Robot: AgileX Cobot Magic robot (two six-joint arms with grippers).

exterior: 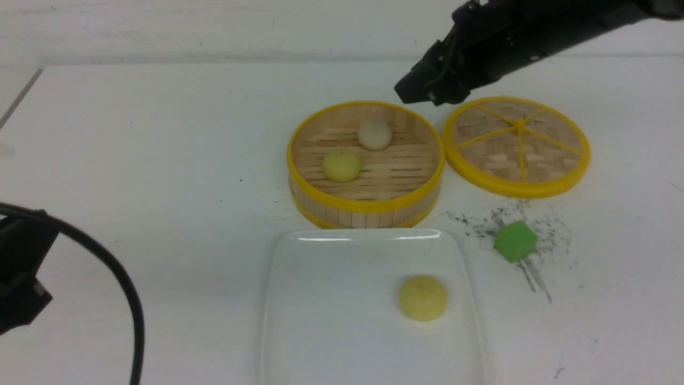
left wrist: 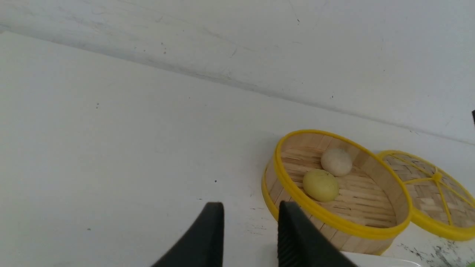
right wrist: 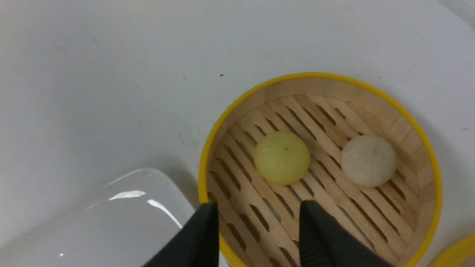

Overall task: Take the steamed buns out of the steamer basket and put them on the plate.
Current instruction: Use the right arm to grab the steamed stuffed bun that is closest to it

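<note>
The steamer basket (exterior: 366,206) stands mid-table with two steamed buns inside, a pale yellow one (exterior: 341,165) and an off-white one (exterior: 374,134). A third yellow bun (exterior: 422,298) lies on the white plate (exterior: 320,331) in front of the basket. My right gripper (exterior: 414,93) hangs in the air by the basket's far right rim. In the right wrist view this gripper (right wrist: 258,209) is open and empty above the yellow bun (right wrist: 282,157) and off-white bun (right wrist: 368,160). My left gripper (left wrist: 250,211) is open and empty, low at the left, pointing toward the basket (left wrist: 334,218).
The flat woven lid (exterior: 517,144) lies right of the basket. A green cube (exterior: 515,241) sits on dark scuff marks right of the plate. A black cable (exterior: 120,278) loops from the left arm at the table's left front.
</note>
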